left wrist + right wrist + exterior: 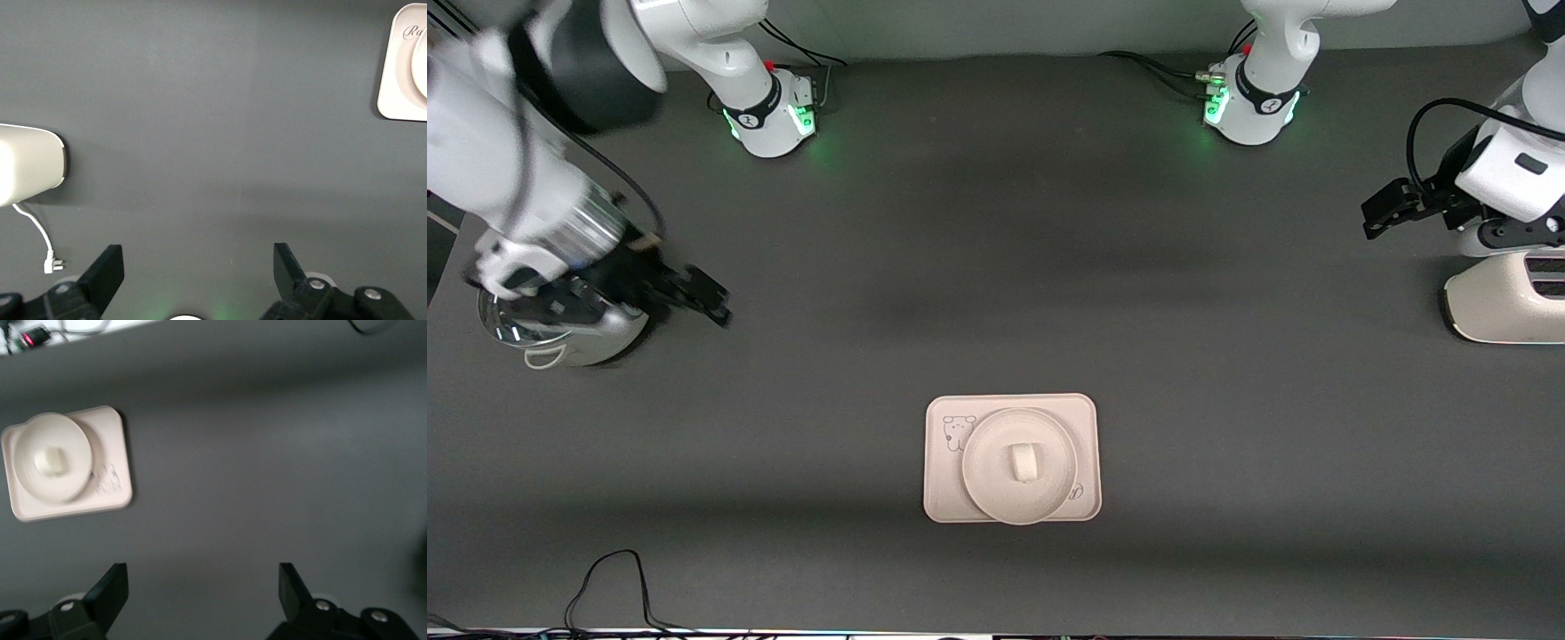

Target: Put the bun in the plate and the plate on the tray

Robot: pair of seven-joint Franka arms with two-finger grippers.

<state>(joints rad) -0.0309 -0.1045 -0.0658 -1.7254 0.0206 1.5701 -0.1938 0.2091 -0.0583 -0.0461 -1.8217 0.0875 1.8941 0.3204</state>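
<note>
The white bun [1024, 463] lies in the middle of the round cream plate [987, 471]. The plate sits on the cream-pink tray [943, 498], near the front camera at mid-table. The right wrist view shows the bun [52, 461], the plate [30, 447] and the tray [110, 453]; the left wrist view shows a corner of the tray [395, 80]. My right gripper [704, 300] is open and empty, up in the air beside a steel pot at the right arm's end. My left gripper [1385, 206] is open and empty, over the table at the left arm's end.
A steel pot [569, 333] with a glass lid stands at the right arm's end. A cream toaster-like appliance [1503, 302] stands at the left arm's end, and also shows in the left wrist view [27, 167] with its white cord [40, 240]. A black cable [605, 587] lies by the front edge.
</note>
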